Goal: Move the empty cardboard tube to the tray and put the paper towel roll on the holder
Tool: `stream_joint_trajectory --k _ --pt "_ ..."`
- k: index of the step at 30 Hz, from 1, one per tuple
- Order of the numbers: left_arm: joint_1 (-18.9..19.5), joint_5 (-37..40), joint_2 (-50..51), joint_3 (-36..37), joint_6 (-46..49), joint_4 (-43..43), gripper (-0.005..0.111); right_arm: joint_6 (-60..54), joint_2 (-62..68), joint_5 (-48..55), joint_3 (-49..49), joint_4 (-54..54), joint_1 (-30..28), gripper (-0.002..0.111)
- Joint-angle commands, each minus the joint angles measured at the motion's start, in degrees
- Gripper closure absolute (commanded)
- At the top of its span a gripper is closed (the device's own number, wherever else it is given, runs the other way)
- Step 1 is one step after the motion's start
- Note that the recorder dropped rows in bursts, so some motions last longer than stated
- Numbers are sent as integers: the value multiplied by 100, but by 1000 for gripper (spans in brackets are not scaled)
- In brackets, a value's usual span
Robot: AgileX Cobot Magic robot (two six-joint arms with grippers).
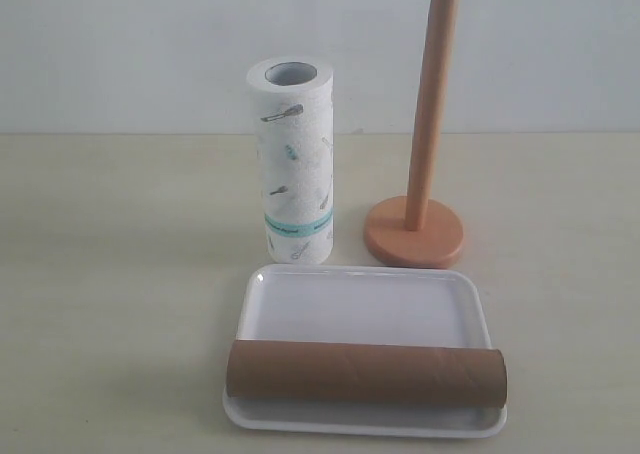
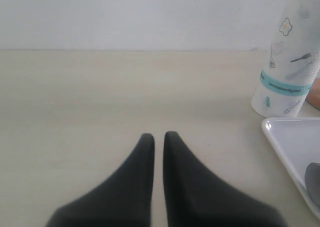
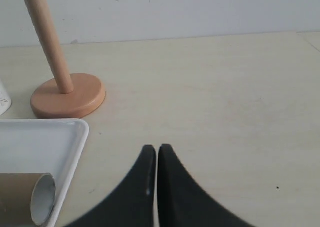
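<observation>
Left tool (image 2: pixel 158 135) hangs over the bare counter (image 2: pixel 75 97) to the left of the tray (image 1: pixel 360 304), its two dark fingers drawn nearly together with only a thin slit between them and nothing held. The right tool (image 3: pixel 157 148) is likewise closed on nothing, over the counter to the right of the tray. On the tray the empty cardboard tube (image 1: pixel 366 373) lies on its side across the near part, running left to right and spanning the tray's width. Beyond the tray's far rim the paper towel roll (image 1: pixel 291 164) stands upright on the counter at the left, and the holder (image 1: pixel 415 232) stands near it on the right, its dowel bare, the two not touching
</observation>
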Motion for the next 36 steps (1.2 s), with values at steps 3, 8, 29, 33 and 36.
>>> stream_joint_trajectory --k 3,8,29,33,36 --pt "19 -4 -18 16 17 0 101 -48 -25 -37 -2 -39 17 107" --pt "19 -4 -18 16 17 0 101 -48 -25 -37 -2 -39 17 107" --pt "17 -3903 -18 16 256 160 101 -48 -25 -37 -2 -39 17 107" --pt "17 -3778 742 -245 400 160 101 -48 -25 -37 -2 -39 17 107" --pt "17 -3778 1690 -526 400 160 101 -48 -25 -37 -2 -39 17 107"
